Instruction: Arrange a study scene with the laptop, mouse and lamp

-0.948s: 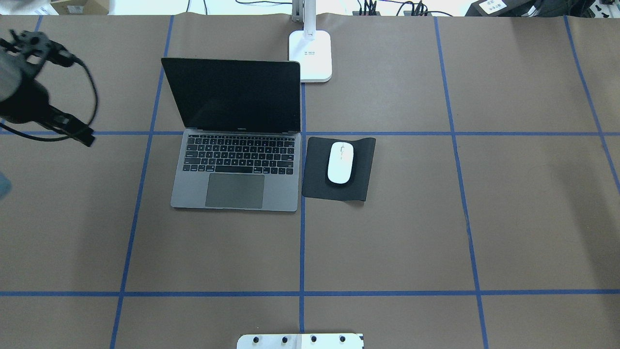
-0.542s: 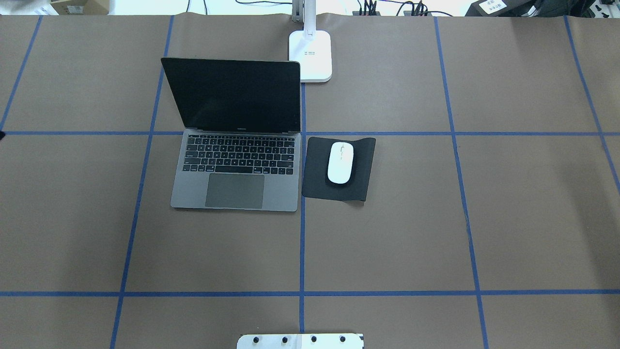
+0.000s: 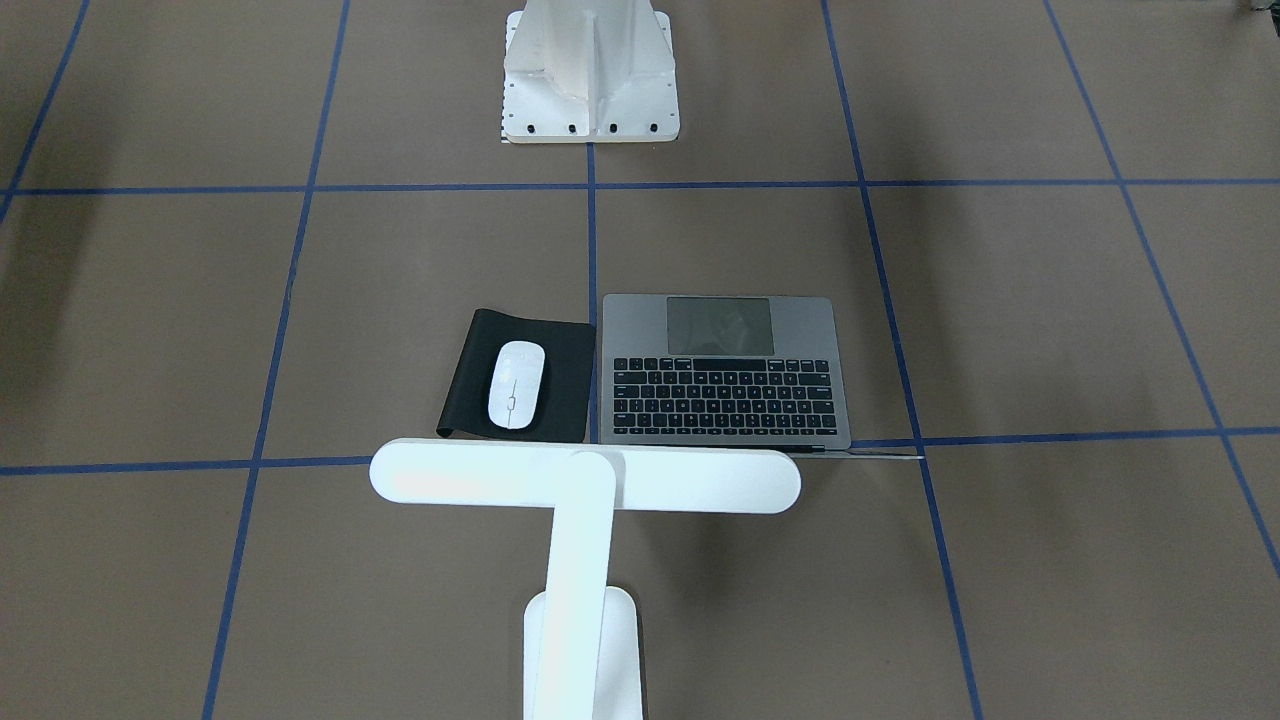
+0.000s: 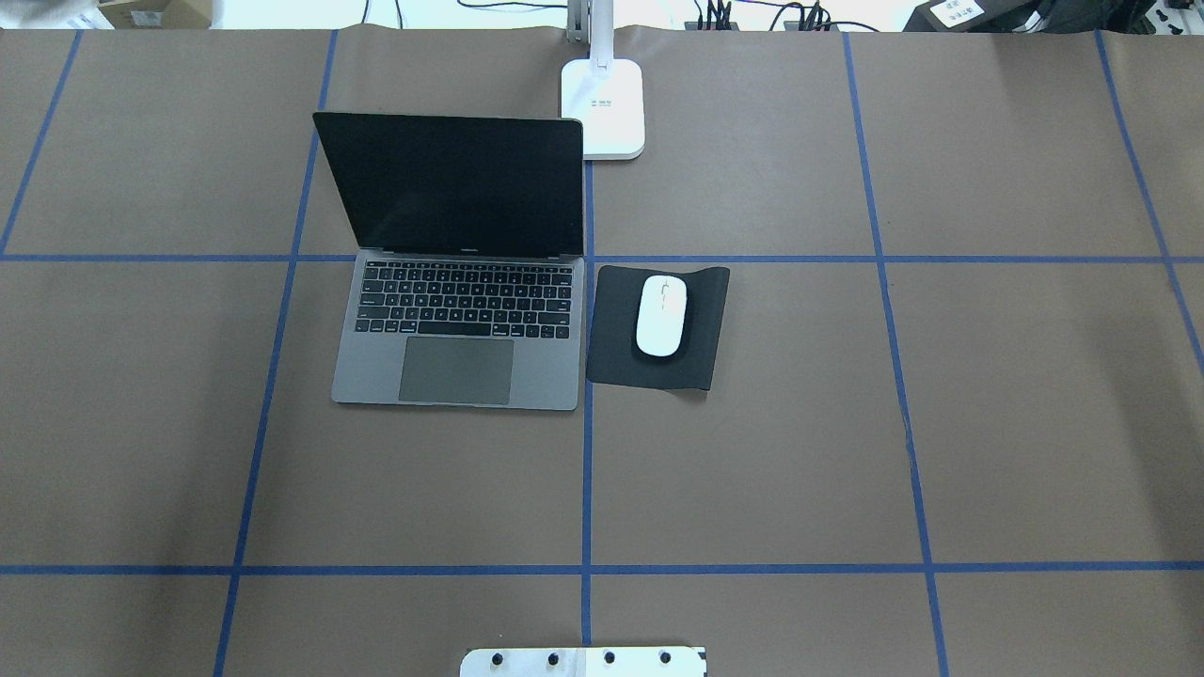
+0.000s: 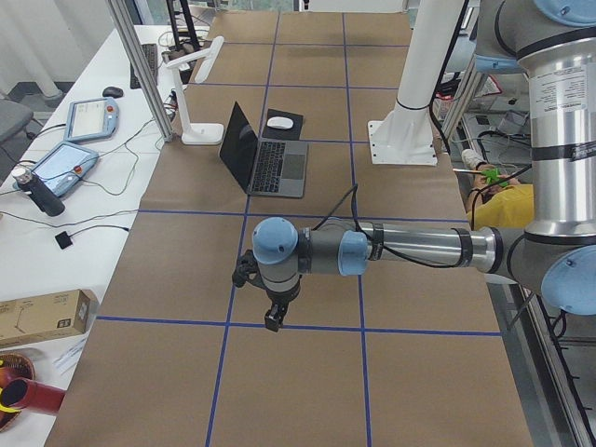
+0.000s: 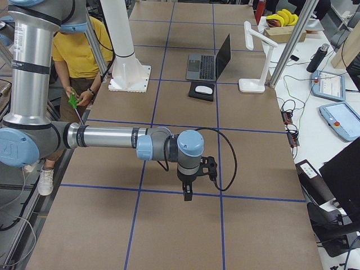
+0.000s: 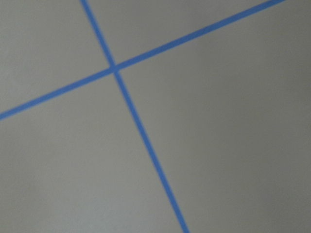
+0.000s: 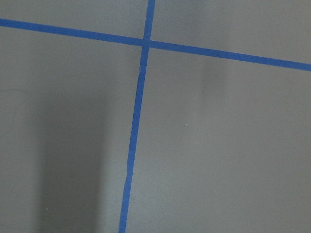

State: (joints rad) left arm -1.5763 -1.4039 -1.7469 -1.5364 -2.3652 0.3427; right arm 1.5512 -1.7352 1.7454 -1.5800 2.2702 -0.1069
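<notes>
The laptop lies open on the brown table, with its screen dark and tilted back and its keyboard and trackpad facing the robot. Just beside its right edge is a black mouse pad. The mouse rests on the middle of the pad, its long axis running parallel to the laptop's side. The lamp stands just behind the laptop's right rear corner. Its base is flat on the table, and its bar head stretches crosswise above the line of the laptop's hinge.

The white pedestal is bolted down on the keyboard side of the laptop, well apart from it.

The left gripper hangs pointing down above the table, well away from the laptop's left side. The right gripper hangs the same way, well away from the laptop's right side, beyond the mouse pad. Neither touches anything. For either one, I cannot tell whether the fingers are apart or together. Both wrist views show only brown table and crossing blue tape.

On the bench beyond the laptop's screen side, a tan tray holds what looks like bananas. A cardboard box there is shut, so its contents are hidden.
</notes>
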